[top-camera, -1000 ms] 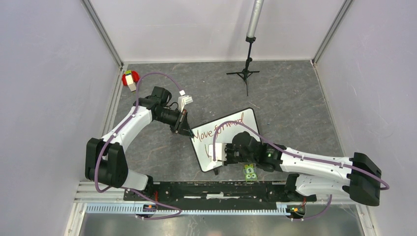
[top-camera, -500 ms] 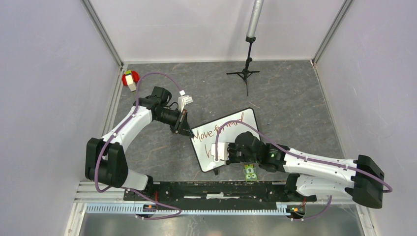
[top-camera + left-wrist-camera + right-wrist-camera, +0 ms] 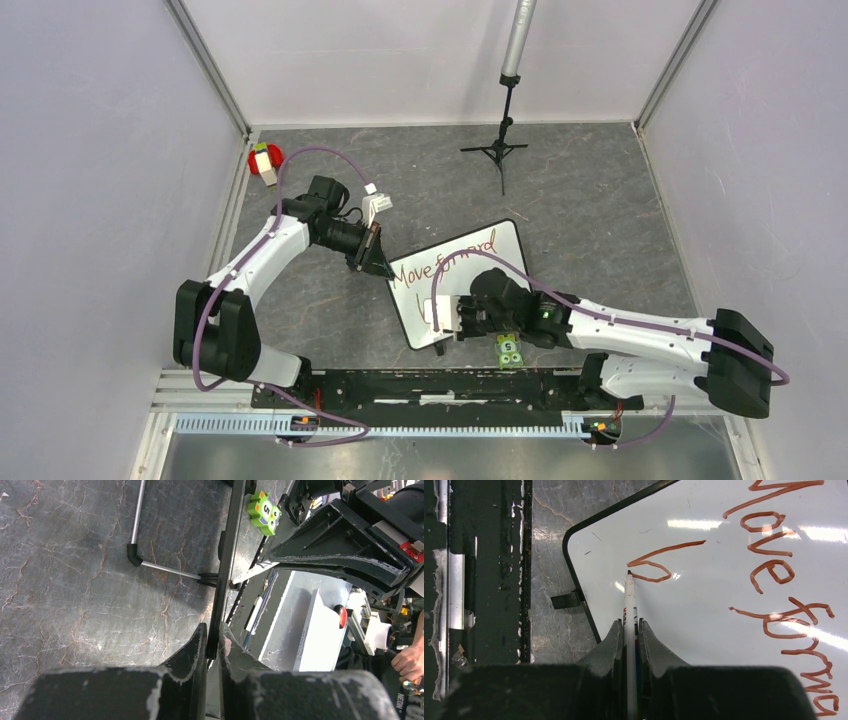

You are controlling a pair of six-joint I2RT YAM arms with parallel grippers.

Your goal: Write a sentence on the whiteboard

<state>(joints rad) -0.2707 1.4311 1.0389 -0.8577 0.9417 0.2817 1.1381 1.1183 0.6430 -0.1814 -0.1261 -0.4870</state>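
Glossy white whiteboard (image 3: 704, 595), thin black rim, rounded corner, on grey veined stone-like table (image 3: 75, 580) between pale plain walls (image 3: 100, 150). Reddish-brown sentence (image 3: 440, 263) in two lines. Left gripper (image 3: 214, 636) clamped on the rim. Right gripper (image 3: 628, 630) pinching slim white marker (image 3: 629, 597), tip touching the board.

The dark grey marbled worktop (image 3: 600, 200) carries the whiteboard (image 3: 511, 245) on its short legs at centre frame, a black tripod stand (image 3: 497, 150) at upper centre, a red object (image 3: 265, 160) at upper left, and a green numbered block (image 3: 510, 350) at lower centre.
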